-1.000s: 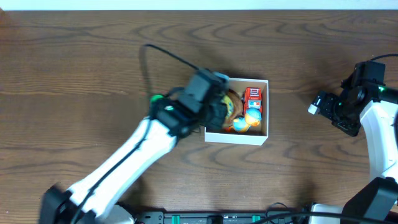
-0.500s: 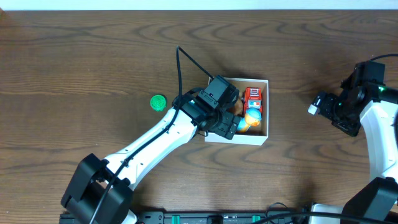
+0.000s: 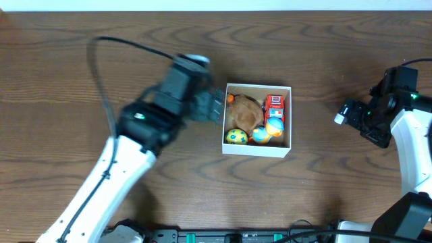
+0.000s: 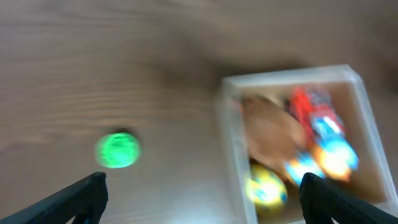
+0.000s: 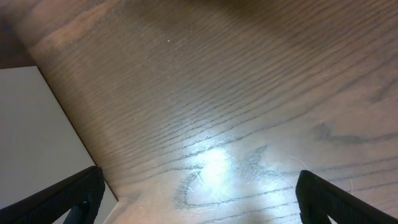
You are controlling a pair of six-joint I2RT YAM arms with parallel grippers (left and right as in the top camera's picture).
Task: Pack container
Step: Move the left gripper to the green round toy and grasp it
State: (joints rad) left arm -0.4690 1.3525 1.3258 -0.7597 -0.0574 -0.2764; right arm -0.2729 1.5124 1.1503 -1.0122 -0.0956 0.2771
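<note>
The container [image 3: 256, 150] sits on the table [image 3: 81, 54] and already holds a brown plush [image 3: 246, 111], a red truck [image 3: 274, 106], a yellow ball [image 3: 236, 136] and a blue-and-orange piece. The left jaws hover just off the container's left wall, spread wide with nothing between them. The right jaws are well to the container's right, also spread and empty. The left wrist view is blurred but shows a green disc [image 4: 118, 150] on the table left of the container. This looks like the gap between packing items, with the disc probably next. Fetching it calls for centring the jaws over the disc, dropping the tips almost to the table because the disc looks flat, then pinching its rim and carrying it to a gap in the container.
</note>
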